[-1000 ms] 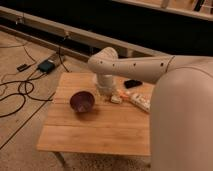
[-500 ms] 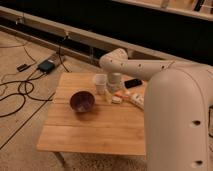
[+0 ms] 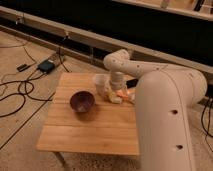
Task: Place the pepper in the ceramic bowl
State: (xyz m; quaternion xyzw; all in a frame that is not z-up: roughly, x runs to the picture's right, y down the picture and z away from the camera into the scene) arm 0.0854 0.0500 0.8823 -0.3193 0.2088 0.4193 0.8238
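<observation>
The dark purple-maroon ceramic bowl (image 3: 81, 101) stands upright on the wooden table (image 3: 90, 134), left of centre. The small orange pepper (image 3: 125, 95) lies on the table near the back right, partly hidden by my arm. My gripper (image 3: 117, 89) points down at the end of the white arm, right above the spot beside the pepper and well to the right of the bowl. The arm's wrist covers most of it.
A small pale translucent cup (image 3: 100, 82) stands just left of the gripper. A small white block (image 3: 114, 98) lies by the pepper. My bulky white arm (image 3: 165, 115) covers the table's right side. A black box (image 3: 46, 66) and cables (image 3: 15, 95) lie on the floor to the left.
My arm has swung to the right, uncovering the pale cup, and the gripper now hangs over the items at the table's back right. The bowl has not moved.
</observation>
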